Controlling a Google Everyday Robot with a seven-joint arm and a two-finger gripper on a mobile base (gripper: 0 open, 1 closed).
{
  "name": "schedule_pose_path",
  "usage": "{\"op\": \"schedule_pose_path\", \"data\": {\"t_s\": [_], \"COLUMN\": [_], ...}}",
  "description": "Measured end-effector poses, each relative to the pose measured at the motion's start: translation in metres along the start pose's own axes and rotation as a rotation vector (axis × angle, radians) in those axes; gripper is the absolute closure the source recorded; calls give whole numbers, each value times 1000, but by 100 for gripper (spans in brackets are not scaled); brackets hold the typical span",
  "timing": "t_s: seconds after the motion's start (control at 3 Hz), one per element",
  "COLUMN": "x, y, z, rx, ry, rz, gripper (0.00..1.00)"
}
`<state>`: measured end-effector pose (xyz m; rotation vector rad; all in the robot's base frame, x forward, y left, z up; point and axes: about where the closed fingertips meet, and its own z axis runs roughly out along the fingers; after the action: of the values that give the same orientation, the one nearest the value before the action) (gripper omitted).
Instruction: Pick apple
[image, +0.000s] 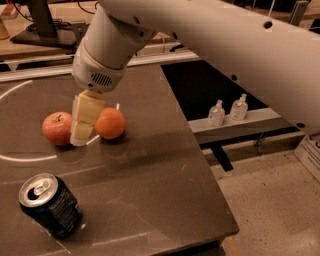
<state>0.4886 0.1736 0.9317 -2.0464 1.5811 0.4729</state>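
Note:
The red-pink apple (57, 128) with a small stem sits on the dark table (150, 180) at the left. A smooth orange fruit (110, 123) sits just to its right. My gripper (80, 136), with cream-coloured fingers, hangs from the big white arm and points down between the two fruits, its tip close beside the apple's right side. It holds nothing that I can see.
A dark blue drink can (50, 205) stands at the front left of the table. The table's right edge drops to the floor, where two small clear bottles (228, 111) stand on a low ledge. Cables and a stand lie behind the table.

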Motion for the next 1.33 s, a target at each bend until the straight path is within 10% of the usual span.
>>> {"op": "schedule_pose_path", "data": {"t_s": [0.67, 1.33], "x": [-9, -7], "y": [-2, -5], "z": [66, 99], "rx": [-65, -114], "ry": [56, 92], "rz": [56, 14], "gripper": [0, 49]}}
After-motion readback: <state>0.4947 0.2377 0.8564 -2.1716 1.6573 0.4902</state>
